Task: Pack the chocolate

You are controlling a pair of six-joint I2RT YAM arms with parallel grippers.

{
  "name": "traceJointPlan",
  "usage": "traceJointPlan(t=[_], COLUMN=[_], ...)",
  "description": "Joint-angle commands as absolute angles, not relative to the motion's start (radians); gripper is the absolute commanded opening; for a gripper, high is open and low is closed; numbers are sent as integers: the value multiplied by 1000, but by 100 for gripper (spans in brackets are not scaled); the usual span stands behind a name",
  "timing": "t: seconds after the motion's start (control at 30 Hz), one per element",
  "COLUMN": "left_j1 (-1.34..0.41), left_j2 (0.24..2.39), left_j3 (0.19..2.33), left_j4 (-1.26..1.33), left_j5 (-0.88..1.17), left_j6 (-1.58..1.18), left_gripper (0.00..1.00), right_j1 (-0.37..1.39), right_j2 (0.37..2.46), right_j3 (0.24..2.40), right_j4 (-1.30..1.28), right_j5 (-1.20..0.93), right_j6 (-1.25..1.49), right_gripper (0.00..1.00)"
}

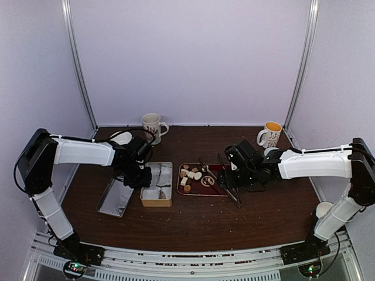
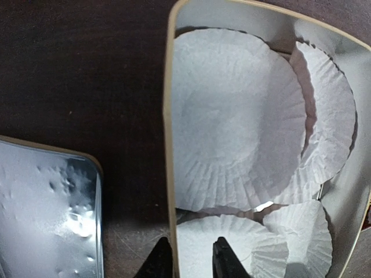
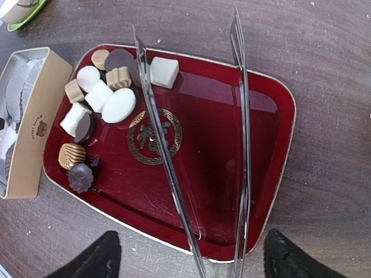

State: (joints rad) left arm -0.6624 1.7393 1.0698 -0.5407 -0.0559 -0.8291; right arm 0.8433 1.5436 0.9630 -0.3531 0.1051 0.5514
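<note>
- Dark wood desk [image 1: 193, 228] with white walls behind; two mugs [image 1: 152, 124] [image 1: 270, 134] stand at its far edge, well apart.
- Chocolate [image 3: 119, 105], in white, tan and dark brown pieces, sits bunched at the end of a red tray [image 3: 261, 133] nearest the box [image 3: 35, 127]; none shows in the box.
- Box holds white pleated paper cups [image 2: 237, 116]; a metal lid [image 2: 46, 214] lies just beside it on the desk.
- Left gripper [image 2: 191, 260] is slightly parted, one finger on each side of the box's near wall.
- Right gripper [image 3: 197, 258] is spread wide over the tray's near edge.
- Metal tongs [image 3: 159, 150] run between its fingers [image 3: 107, 255], their arms touching neither finger in view, tips reaching past the tray.
</note>
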Motion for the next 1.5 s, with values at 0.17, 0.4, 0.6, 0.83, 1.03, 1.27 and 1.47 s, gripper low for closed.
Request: traceJointPlan(t=[0.17,0.4,0.6,0.83,1.03,1.27,1.47], left_j1=[-657,-658,-658,-657,-657,-657,-657], left_j2=[1755,1718,1631,1483,1332,1197,1181], left_j3=[1088,1079,1056,1019,963,890,897], left_j4=[-427,-431,-436,-426,-435,-369,-394], left_j5=[48,46,46,-2,-149,-166,-193], left_j6=[-812,-816,-792,-744,-755,-751,-737], left_gripper=[29,35,55,71,86,98,96], right_j1=[817,802,801,800,801,800,806], right_j2=[1567,1584,1535,1584,1612,1631,1655], right_j3=[969,938,850,884,875,883,899], right_j4=[-358,-296,-151,-218,-200,-198,-195], right_j5=[66,69,63,47,46,52,72], right_j6=[456,472,454,440,467,464,452], right_gripper=[100,99,100,97,93,84,73])
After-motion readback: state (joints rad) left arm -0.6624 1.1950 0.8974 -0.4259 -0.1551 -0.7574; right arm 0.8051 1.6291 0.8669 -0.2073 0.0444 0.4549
